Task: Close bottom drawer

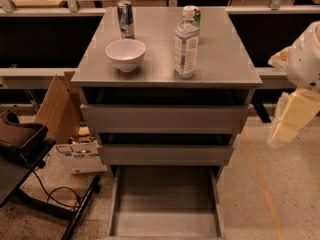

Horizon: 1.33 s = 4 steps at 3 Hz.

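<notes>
Bottom drawer (165,199) pulled far out at the foot of the grey cabinet (220,64), shallow tray open to view. On the cabinet top: white bowl (125,54), can (125,19) just behind it, water bottle (186,44) toward the right. Gripper (292,118) in the air to the right of the cabinet, apart from it, beside the upper drawer fronts; open or closed, cannot tell.

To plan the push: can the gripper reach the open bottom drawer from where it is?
Probably yes. The gripper hangs right of the cabinet, apart from it, and nothing stands between it and the pulled-out bottom drawer.
</notes>
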Tool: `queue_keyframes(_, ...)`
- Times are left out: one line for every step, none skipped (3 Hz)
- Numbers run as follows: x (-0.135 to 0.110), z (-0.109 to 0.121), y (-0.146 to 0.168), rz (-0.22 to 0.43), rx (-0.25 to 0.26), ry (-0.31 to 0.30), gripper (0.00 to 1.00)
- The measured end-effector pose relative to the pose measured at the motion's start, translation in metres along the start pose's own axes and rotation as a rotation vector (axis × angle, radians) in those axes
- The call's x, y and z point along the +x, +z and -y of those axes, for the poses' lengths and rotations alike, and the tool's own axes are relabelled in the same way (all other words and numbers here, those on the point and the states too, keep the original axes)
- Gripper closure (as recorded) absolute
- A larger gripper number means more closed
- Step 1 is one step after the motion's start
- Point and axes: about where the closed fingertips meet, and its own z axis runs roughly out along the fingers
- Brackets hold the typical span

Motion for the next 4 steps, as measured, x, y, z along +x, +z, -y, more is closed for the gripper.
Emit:
queue_keyframes(0.02,-0.02,0.06,0.046,-0.032,0.004,0.0)
queue_keyframes(0.046,-0.051,0.13,0.071,-0.055,-0.021,0.0)
queue_keyframes(0.063,-0.087,0.204,0.07,-0.078,-0.055,0.0)
queue_keyframes(0.071,-0.111,0.26,0.053,-0.059,-0.063,0.0)
